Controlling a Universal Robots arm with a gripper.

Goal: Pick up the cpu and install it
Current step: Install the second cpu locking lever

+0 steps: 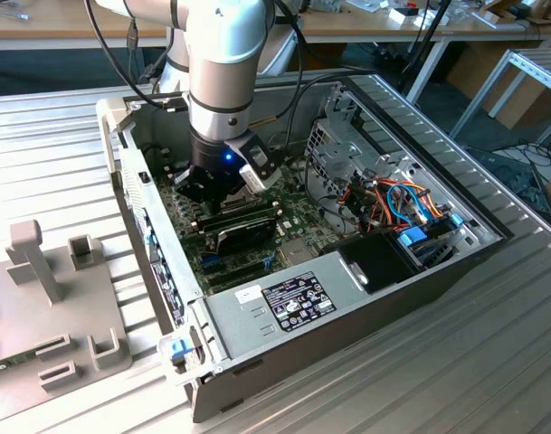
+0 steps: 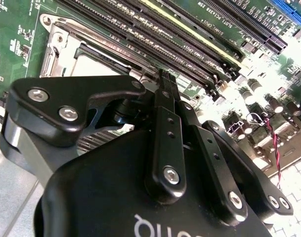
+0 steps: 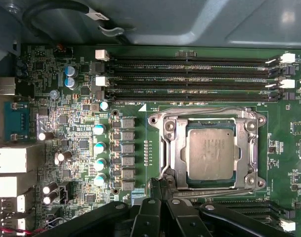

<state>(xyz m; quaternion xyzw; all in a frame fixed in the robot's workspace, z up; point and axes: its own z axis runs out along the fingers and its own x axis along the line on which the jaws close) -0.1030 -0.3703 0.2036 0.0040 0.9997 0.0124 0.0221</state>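
The cpu point(image 3: 212, 155), a flat silver-grey square, lies in its socket on the green motherboard point(image 3: 81, 143), with the hinged metal frame point(image 3: 172, 148) around its edges. In the first wrist view my gripper point(image 3: 162, 186) is shut with nothing between its black fingers, the tips right at the socket frame's edge beside the cpu. The second wrist view shows the gripper point(image 2: 164, 79) from behind, its tips over the socket's rim and a pale patch of the cpu point(image 2: 98, 66) past them. In the exterior view the gripper point(image 1: 212, 185) hangs low inside the open computer case point(image 1: 257, 357).
Long black memory slots point(image 3: 190, 79) run beside the socket. Capacitors point(image 3: 98, 145) and rear ports point(image 3: 12, 158) stand on the board's other side. A power supply point(image 1: 293, 298) and a drive cage with coloured cables point(image 1: 393, 203) fill the case's other half. A grey fixture point(image 1: 49, 307) sits at the exterior view's left.
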